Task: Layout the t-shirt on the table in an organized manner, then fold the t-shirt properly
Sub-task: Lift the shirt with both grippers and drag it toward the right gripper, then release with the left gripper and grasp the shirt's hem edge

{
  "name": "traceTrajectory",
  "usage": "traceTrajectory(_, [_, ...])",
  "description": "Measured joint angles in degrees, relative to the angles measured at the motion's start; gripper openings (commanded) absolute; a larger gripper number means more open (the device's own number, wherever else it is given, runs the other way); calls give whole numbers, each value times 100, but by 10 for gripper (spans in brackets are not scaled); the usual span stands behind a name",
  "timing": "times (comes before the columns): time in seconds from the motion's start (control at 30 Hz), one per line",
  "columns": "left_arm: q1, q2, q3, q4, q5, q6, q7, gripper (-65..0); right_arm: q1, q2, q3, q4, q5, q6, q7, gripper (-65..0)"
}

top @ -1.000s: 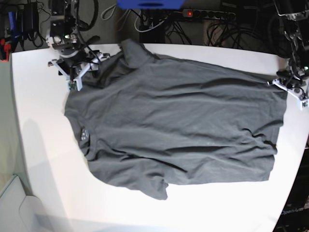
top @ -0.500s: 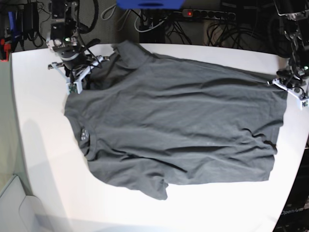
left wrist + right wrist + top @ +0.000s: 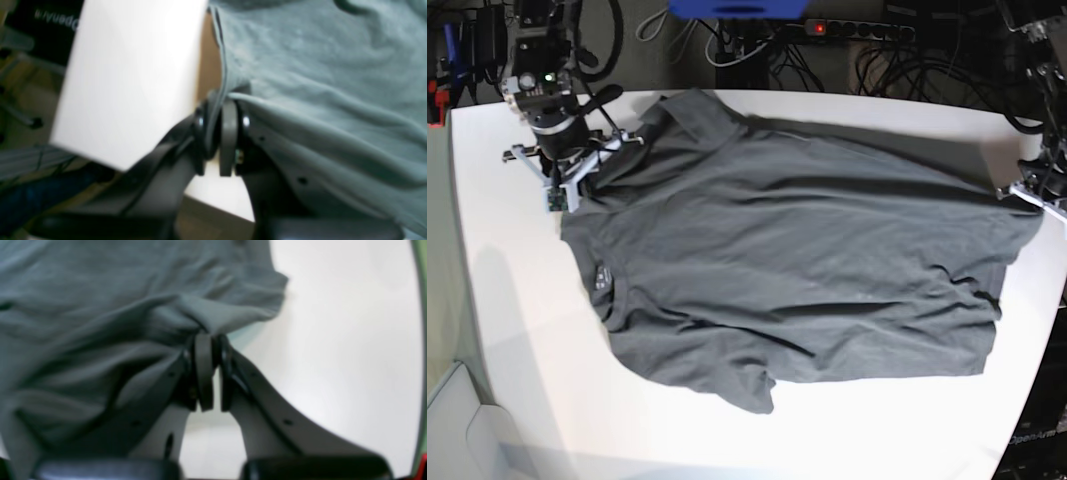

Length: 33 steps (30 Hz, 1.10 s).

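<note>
The dark grey t-shirt (image 3: 797,270) lies spread across the white table (image 3: 517,320), collar and small white label (image 3: 599,278) toward the left. My right gripper (image 3: 562,185) stands at the shirt's far left corner. In the right wrist view it (image 3: 210,340) is shut on a bunched fold of the t-shirt (image 3: 100,306), which is lifted off the table (image 3: 333,340). My left gripper (image 3: 1032,195) is at the table's right edge. In the left wrist view it (image 3: 222,110) is shut on the hem of the t-shirt (image 3: 317,83), above the table (image 3: 133,66), just inside its edge.
A power strip (image 3: 857,30) and tangled cables run behind the table's far edge, beside a blue object (image 3: 737,8). A pale bin (image 3: 447,420) stands off the front left corner. The right table edge lies a little to the right of the left gripper.
My right gripper has shut on the shirt's far left corner and lifted it. My left gripper has pulled the hem further right, stretching the far edge.
</note>
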<state>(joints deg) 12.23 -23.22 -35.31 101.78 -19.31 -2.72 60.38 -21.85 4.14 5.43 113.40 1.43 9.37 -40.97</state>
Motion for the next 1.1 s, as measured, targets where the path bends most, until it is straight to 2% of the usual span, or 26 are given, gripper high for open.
traceTrajectory(0.13, [-7,-20,-256,610,-31,0,76,-591,46,-22,380,44,44,0,57,-650])
traceTrajectory(0.5, [-7,11,-560,1263,-87,-26,114,-591,118,-50,935,92,55,48,1202,-650])
traceTrajectory(0.67, [-15,-31,-557,1309,-1019,-17,109,-592,118,-289,1488,98,52,50,1766,-650])
traceTrajectory(0.77, [-20,-37,-662,1309,-1506,-11,122,-592,155,-326,1759,98,52,52,2081,-650])
traceTrajectory(0.83, [-22,-42,-876,1311,-1742,-11,120,-592,227,-334,1989,98,81,103,2177,-650])
traceTrajectory(0.97, [-26,-50,-1558,1325,-2087,22,107,-592,197,-323,2479,109,601,83,2374,-650])
traceTrajectory(1.1, [-20,-199,-1961,1322,-2444,37,105,-592,166,-321,2754,109,813,33,2649,-650])
